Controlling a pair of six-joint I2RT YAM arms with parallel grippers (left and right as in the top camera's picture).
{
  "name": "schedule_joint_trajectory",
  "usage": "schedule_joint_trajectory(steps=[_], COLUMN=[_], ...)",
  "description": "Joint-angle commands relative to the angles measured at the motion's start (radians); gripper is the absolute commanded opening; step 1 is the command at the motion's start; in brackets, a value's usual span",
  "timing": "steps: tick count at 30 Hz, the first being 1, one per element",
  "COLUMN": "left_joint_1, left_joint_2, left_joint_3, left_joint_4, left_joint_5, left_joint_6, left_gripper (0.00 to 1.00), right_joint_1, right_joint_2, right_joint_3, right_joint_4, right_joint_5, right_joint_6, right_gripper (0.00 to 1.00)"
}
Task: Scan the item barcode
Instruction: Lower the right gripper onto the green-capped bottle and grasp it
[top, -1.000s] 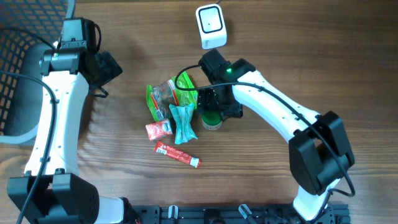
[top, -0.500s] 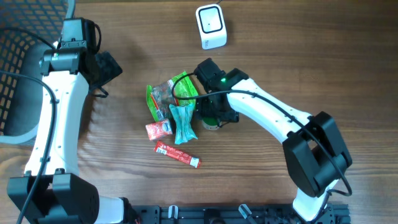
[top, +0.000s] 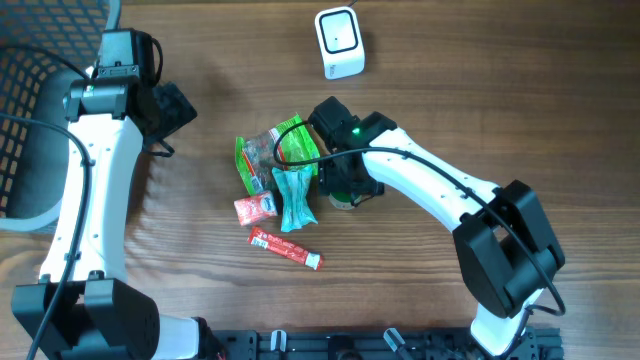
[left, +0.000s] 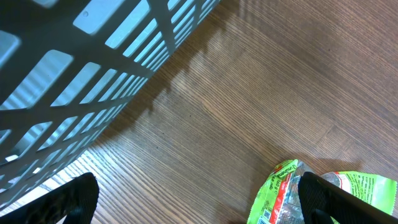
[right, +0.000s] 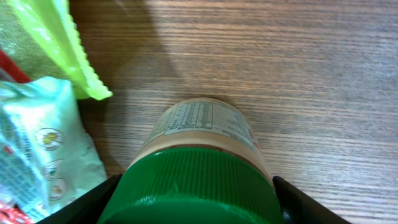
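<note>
A jar (right: 200, 127) with a green ribbed lid and a pale label stands upright on the wood table, and in the overhead view the jar (top: 343, 199) peeks out under my right wrist. My right gripper (right: 196, 205) has one finger close on each side of the lid. Whether they press on it does not show. No barcode shows on the jar; its label wraps round its side, with a printed table. The white scanner (top: 339, 42) stands at the far edge. My left gripper (left: 199, 202) hangs open over bare wood by the basket, holding nothing.
Left of the jar lies a pile of snack packets: a green bag (top: 262, 155), a teal pouch (top: 295, 198), a small red packet (top: 256, 208) and a red stick pack (top: 285, 249). A grey slatted basket (top: 30, 130) stands at the left edge.
My right gripper has slid slightly down over the jar, and its fingers have drawn in toward the lid. The left arm has not moved.
</note>
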Motion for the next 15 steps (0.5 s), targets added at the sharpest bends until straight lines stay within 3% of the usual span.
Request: schedule_joint_trajectory(steps=[1,4,6,8,11,13,15], left_joint_1=[0.007,0.007,0.007,0.007,0.007,0.007,0.007], left_joint_2=[-0.009,-0.009,-0.009,-0.009,-0.009,-0.009,-0.009], left_joint_3=[0.012,0.012,0.012,0.012,0.012,0.012,0.012], left_joint_4=[0.0,0.0,0.0,0.0,0.0,0.0,0.0], left_joint_5=[-0.013,-0.013,-0.013,-0.013,-0.013,-0.013,-0.013], left_joint_6=[0.004,0.005,0.004,0.004,0.004,0.004,0.004], left_gripper=[1.0,1.0,1.0,1.0,1.0,1.0,1.0], right_joint_1=[0.002,0.002,0.002,0.001,0.001,0.001,0.001], right_joint_2=[0.015,0.015,0.015,0.015,0.015,0.015,0.015], right_joint_3=[-0.02,-0.02,-0.02,-0.02,-0.02,-0.02,-0.02], right_joint_4=[-0.011,-0.01,-0.01,-0.014,-0.046,-0.045,-0.044], right_joint_5=[0.019,0.013,0.024,0.032,0.085,0.05,0.023], right_joint_6=[0.057,0.065,-0.027,-0.181,-0.18,-0.124,-0.082], right_gripper=[0.84,0.76,0.67,0.67,0.79,1.0,1.0])
